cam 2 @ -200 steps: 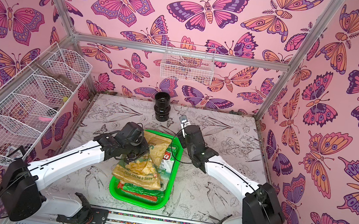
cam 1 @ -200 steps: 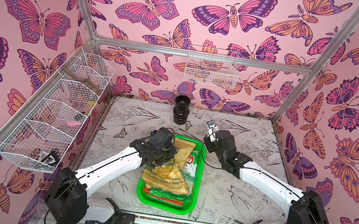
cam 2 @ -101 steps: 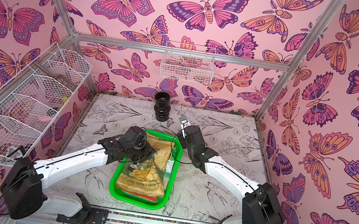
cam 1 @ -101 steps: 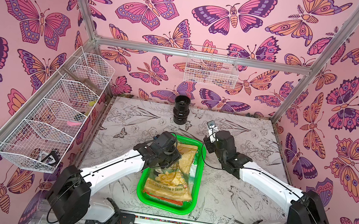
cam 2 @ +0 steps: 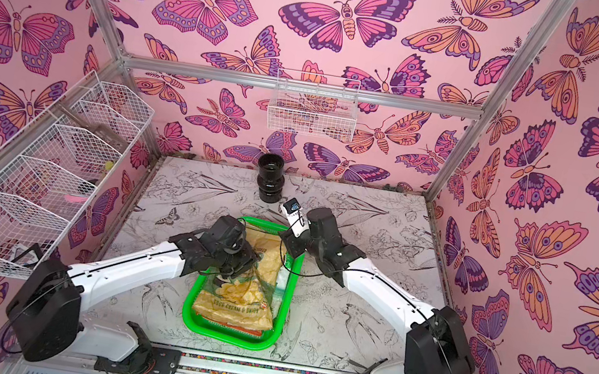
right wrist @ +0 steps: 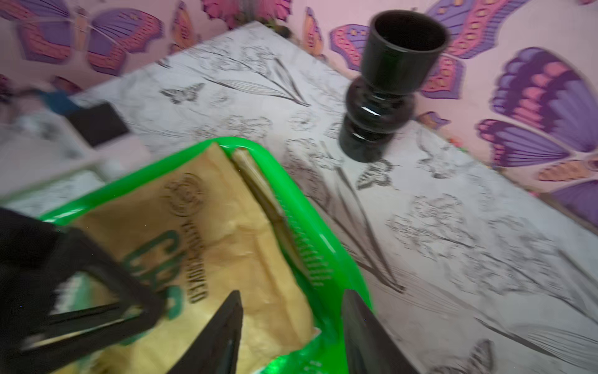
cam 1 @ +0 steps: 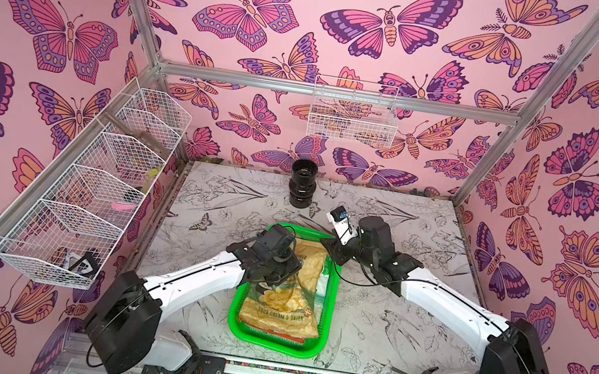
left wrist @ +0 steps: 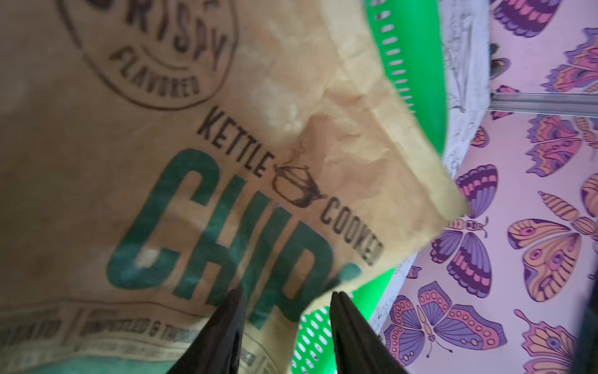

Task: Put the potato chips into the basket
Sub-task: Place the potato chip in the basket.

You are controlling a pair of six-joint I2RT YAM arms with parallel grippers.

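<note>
The green basket (cam 1: 327,312) (cam 2: 282,304) sits at the table's front centre with a stack of potato chips bags in it. On top lies the tan-green "Sour Cream & Onion" bag (cam 1: 281,310) (cam 2: 235,303) (left wrist: 226,145) (right wrist: 226,246). A green-white bag (cam 1: 323,282) shows along its right side, and an orange bag edge (cam 1: 273,334) peeks out at the front. My left gripper (cam 1: 274,278) (cam 2: 231,267) (left wrist: 286,293) hovers open just over the top bag's far half, its fingers apart and gripping nothing. My right gripper (cam 1: 334,249) (cam 2: 290,242) (right wrist: 293,293) is open over the basket's far right corner.
A black ribbed cylinder (cam 1: 301,188) (cam 2: 269,183) (right wrist: 382,97) stands at the back of the table behind the basket. White wire baskets hang on the left wall (cam 1: 82,193) and the back wall (cam 1: 353,116). Bare patterned tabletop (cam 1: 409,330) lies on both sides of the basket.
My left gripper brought the tan-green bag down over the basket and opened; the bag now lies flat on the stack. The right arm has moved in toward the basket.
</note>
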